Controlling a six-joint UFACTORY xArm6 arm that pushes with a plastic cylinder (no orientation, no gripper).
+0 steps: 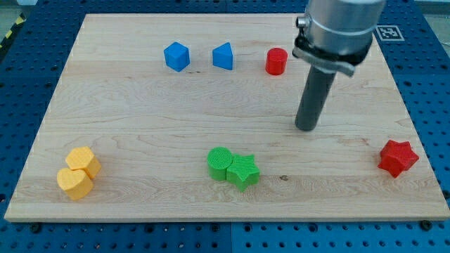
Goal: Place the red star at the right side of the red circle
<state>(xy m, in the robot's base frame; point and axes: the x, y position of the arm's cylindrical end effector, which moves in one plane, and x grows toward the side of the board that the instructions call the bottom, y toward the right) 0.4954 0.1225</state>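
Tool: bare rod, no jaws; my tip [306, 128] probably touching board, between red circle [276, 61] and red star [398, 157].

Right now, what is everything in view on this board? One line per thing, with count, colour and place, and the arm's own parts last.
red circle: 1, red, near the view's top, right of centre
red star: 1, red, view's lower right, near the board's edge
blue cube: 1, blue, view's top, left of centre
blue wedge-like block: 1, blue, just right of the blue cube
green round block: 1, green, bottom centre
green star: 1, green, touching the green round block's right side
yellow blocks: 2, yellow, lower left, touching
wooden board: 1, light wood
my tip: 1, dark rod end, below and right of the red circle, touching no block
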